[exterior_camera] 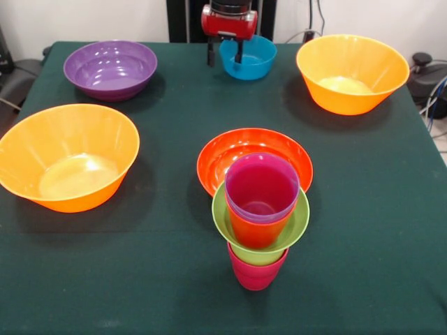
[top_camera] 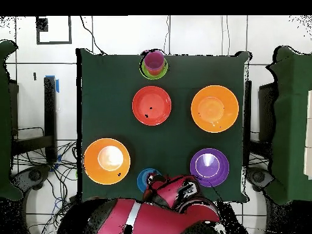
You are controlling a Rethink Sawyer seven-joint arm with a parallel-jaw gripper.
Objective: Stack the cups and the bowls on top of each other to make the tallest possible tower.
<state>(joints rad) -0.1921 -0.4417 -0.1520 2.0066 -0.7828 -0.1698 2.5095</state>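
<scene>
A dark green cloth-covered counter point(exterior_camera: 140, 279) is seen from the front. The tower point(exterior_camera: 260, 220) stands near the front edge, slightly right of centre: a crimson cup point(exterior_camera: 255, 273) sits at the bottom, a small lime green bowl point(exterior_camera: 290, 234) rests on it, an orange-red cup point(exterior_camera: 255, 232) stands in that bowl, and a purple cup point(exterior_camera: 262, 187) is nested in the orange-red one, mouth up. Just behind the tower, touching or nearly touching it, lies the red-orange bowl point(exterior_camera: 230, 150).

One large orange bowl point(exterior_camera: 66, 157) is placed at the left, and the other large orange bowl point(exterior_camera: 353, 73) at the far right. The purple bowl point(exterior_camera: 110, 68) is set at the far left. The small blue bowl point(exterior_camera: 253, 59) sits at the far middle.

The end effector point(exterior_camera: 225, 52) is positioned at the far edge over the left rim of the small blue bowl, with its two dark fingers point(exterior_camera: 211, 52) apart, one outside the rim and one inside the bowl; the rim is not pinched. In the overhead view the red arm point(top_camera: 152, 216) is seen beside the blue bowl.
</scene>
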